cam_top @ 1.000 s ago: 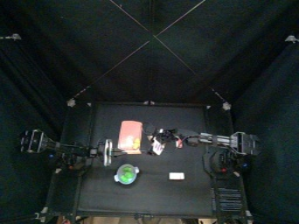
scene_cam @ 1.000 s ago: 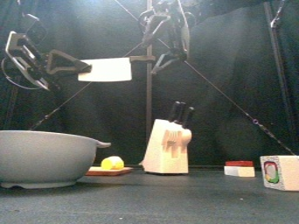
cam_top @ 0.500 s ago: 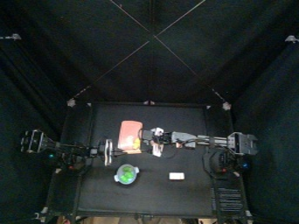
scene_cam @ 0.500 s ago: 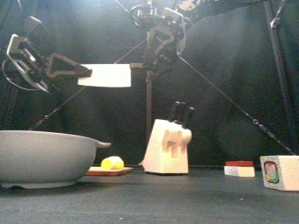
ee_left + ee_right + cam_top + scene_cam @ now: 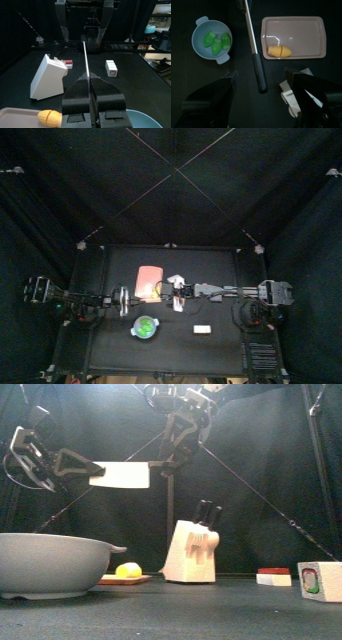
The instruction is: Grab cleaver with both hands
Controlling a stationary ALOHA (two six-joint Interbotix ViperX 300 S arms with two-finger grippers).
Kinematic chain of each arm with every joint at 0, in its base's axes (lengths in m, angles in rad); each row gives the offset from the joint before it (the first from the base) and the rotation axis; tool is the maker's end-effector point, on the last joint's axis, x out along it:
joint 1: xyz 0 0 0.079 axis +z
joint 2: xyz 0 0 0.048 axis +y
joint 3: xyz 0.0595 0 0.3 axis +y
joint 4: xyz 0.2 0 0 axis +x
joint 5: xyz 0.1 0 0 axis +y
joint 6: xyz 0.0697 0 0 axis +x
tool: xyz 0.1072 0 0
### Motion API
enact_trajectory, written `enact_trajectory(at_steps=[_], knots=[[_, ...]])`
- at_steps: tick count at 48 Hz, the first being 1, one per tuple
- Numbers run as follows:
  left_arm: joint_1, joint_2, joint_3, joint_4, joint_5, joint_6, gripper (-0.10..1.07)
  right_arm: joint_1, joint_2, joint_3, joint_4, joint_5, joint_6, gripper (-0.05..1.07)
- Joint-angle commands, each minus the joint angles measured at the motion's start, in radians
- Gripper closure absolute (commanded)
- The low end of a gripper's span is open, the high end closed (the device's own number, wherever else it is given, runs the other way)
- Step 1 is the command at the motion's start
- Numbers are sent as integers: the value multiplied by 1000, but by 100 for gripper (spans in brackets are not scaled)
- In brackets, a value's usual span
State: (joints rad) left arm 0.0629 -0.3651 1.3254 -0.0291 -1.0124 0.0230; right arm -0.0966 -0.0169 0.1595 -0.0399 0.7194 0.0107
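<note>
Over the near-left grey round bowl (image 5: 47,564), the left gripper (image 5: 60,466) is clamped on the blade of the flat rectangular cleaver (image 5: 123,476), held aloft. The right gripper (image 5: 181,442) hangs spread just above-right; it should straddle the cleaver's free handle squarely before closing.

Black curtains (image 5: 80,188) pen in a small black table (image 5: 201,263)

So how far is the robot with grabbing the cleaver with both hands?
About half done. The left gripper holds the cleaver raised in the air. In hand: the right gripper hangs over the cleaver, jaws open on either side of it and not touching. What is left: to close the right jaws on the cleaver, so that both grip it.
</note>
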Motion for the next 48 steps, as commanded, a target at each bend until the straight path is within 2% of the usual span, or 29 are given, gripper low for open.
enact_trajectory(at_steps=[1,11,22,34,48], knots=[[5,-3,-8,-3,-5,2,77,0,-17,-8,2,-6,2,18],[5,-3,-8,0,-3,2,77,-8,-8,-8,20,-8,5,42],[18,-3,-6,0,31,3,77,-8,-5,-2,26,-8,-2,57],[69,-3,-6,15,46,3,77,-9,-2,21,25,-46,2,59],[97,20,-11,37,48,5,77,-11,-2,49,26,-100,6,59]])
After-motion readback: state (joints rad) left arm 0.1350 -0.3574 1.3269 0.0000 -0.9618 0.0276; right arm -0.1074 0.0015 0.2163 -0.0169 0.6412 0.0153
